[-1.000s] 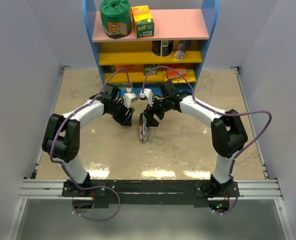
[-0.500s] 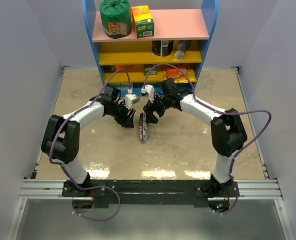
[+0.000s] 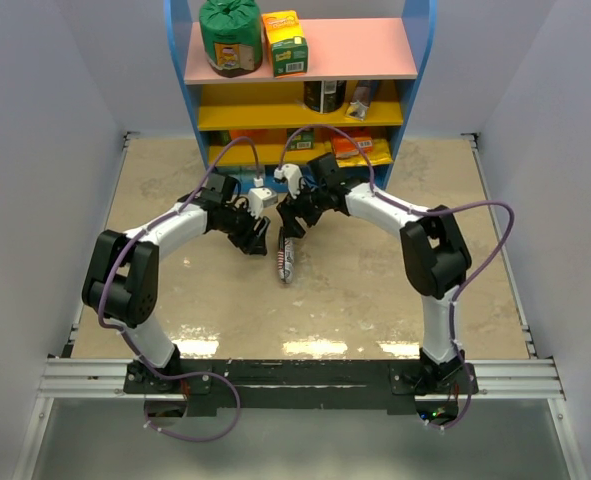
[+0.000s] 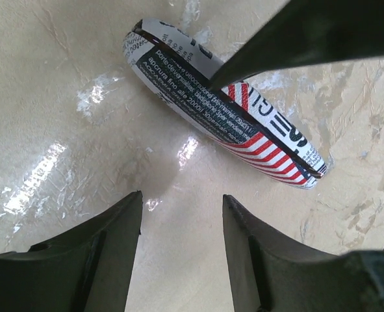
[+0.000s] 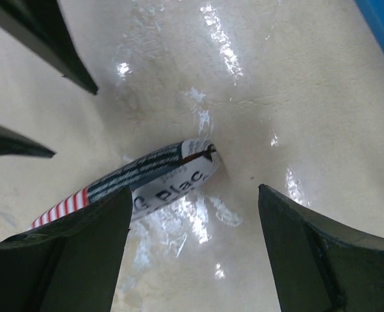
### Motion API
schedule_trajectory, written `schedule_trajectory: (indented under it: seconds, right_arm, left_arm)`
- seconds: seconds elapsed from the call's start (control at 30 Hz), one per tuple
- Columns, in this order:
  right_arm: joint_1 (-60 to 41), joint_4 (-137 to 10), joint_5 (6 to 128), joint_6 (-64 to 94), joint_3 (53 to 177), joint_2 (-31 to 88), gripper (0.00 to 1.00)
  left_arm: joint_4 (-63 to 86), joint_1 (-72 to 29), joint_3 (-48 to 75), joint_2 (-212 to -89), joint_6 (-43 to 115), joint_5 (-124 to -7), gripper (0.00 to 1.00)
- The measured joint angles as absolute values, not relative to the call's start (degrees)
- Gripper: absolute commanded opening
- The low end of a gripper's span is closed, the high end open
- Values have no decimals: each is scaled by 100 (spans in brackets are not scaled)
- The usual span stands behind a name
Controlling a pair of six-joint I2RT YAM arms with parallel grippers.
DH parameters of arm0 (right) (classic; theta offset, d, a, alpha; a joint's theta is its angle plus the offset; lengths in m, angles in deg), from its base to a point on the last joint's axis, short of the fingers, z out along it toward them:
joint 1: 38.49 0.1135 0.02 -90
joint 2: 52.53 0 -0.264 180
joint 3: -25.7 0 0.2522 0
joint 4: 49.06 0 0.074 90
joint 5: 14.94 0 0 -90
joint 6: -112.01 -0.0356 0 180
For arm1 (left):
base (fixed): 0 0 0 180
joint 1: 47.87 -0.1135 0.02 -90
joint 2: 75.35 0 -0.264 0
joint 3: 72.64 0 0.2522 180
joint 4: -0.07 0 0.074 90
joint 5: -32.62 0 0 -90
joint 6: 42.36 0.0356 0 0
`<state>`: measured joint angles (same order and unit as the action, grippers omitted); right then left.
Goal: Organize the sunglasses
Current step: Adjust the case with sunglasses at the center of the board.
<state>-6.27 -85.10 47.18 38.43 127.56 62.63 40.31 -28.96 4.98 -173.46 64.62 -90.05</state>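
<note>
Top external view: both arms meet mid-worktop [image 3: 375, 290] over the flag-print pouch [image 3: 286, 258], which stands on its long edge by itself. The left jaws and right jaws are both spread open with nothing gripped, the right ones hanging over the pouch's far end. As for the sunglasses, I can't tell where they are.

pouch [image 4: 224, 112]: white w/ red stripes, dark text panels; table [image 4: 81, 65] beige, marbled.
</note>
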Motion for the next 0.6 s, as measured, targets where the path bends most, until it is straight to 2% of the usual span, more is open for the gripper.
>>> schedule_trajectory:
  seconds: [0.17, 0.6]
  right_arm:
    - [-463, -8405, 4692, 3701, 13132, 6776, 79]
    - [-126, -8554, 5144, 3946, 13166, 6964, 81]
  left_arm:
    - [4003, -2913, 489, -17346, 6462, -8970, 56]
    - [4348, -2985, 303, -17355, 6414, -8738, 56]
